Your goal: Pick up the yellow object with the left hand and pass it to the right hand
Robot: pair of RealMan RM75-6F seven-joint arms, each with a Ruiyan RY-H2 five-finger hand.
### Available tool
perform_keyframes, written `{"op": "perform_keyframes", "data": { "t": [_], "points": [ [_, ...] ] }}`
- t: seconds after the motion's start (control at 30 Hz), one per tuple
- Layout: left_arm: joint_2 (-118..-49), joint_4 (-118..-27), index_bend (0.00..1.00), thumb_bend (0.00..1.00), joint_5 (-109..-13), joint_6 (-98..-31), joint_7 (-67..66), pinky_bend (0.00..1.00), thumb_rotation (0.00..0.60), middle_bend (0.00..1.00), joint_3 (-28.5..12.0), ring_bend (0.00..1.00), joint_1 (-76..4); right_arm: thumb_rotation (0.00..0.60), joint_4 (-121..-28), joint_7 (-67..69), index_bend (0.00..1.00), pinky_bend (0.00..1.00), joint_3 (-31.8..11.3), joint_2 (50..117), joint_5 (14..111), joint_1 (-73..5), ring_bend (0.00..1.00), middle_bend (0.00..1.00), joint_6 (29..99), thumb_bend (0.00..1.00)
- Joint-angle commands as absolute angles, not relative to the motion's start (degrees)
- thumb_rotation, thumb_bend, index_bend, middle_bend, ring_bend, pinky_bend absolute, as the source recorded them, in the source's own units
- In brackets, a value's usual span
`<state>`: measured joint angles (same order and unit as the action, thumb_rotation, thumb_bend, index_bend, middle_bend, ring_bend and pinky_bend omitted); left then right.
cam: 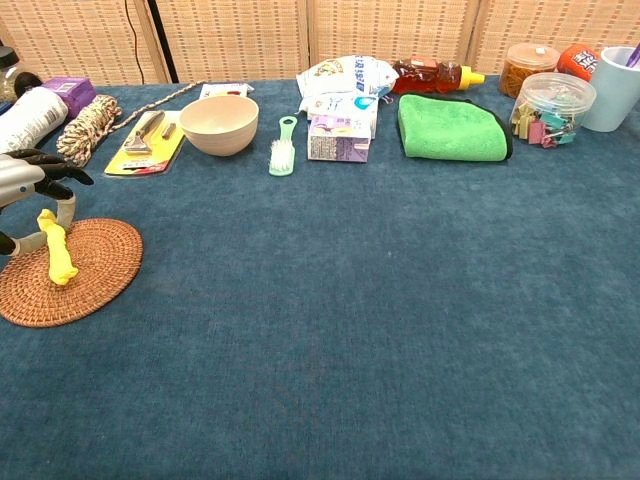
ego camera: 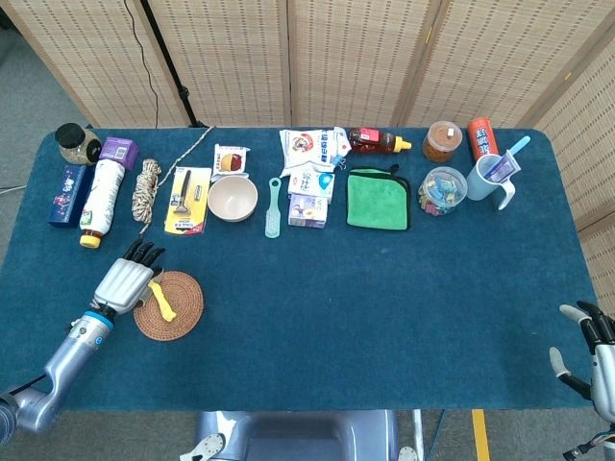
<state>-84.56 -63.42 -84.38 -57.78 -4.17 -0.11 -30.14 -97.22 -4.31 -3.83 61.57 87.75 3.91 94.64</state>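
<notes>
Fingers (cam: 62, 172) of the left hand (ego camera: 123, 281) reach dark-tipped over the left part of the tabletop (ego camera: 384, 307), about midway between front and back, and the thumb side meets the upper end of the yellow object (cam: 56, 246); whether it is truly pinched I cannot tell. That yellow piece lies with its lower end on the round woven mat (cam: 90, 275). Only the head view shows the left forearm slanting up from the near-left edge, palm down, beside the mat's left rim. It alone also shows the right hand (ego camera: 598, 346) at the near-right edge, fingers apart, holding nothing; the chest view misses it entirely. Along the far side stand a beige bowl (cam: 219, 124), a clear tub of coloured clips (cam: 554, 108), and a pale mug (ego camera: 488, 178) with a blue-handled utensil standing in it.
</notes>
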Motion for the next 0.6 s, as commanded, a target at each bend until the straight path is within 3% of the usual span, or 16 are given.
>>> {"op": "perform_keyframes", "data": {
  "t": [0.03, 0.6],
  "points": [
    [-83.8, -64.2, 0.61, 0.53, -84.4, -58.5, -3.9, 0.03, 0.6, 0.16, -0.6, 0.08, -30.2, 0.6, -97.3, -4.2, 0.27, 0.26, -3.8, 61.5, 87.9, 3.8, 0.27, 0.21, 94.6, 0.37],
    [-75.8, -74.9, 0.66, 0.56, -84.7, -64.7, -4.7, 0.03, 0.6, 0.23, -4.1, 0.14, -30.2, 0.6, -100.6, -1.8, 0.28, 0.28, -4.2, 59.6, 90.0, 0.0, 0.28, 0.21, 89.8, 0.37]
  ]
}}
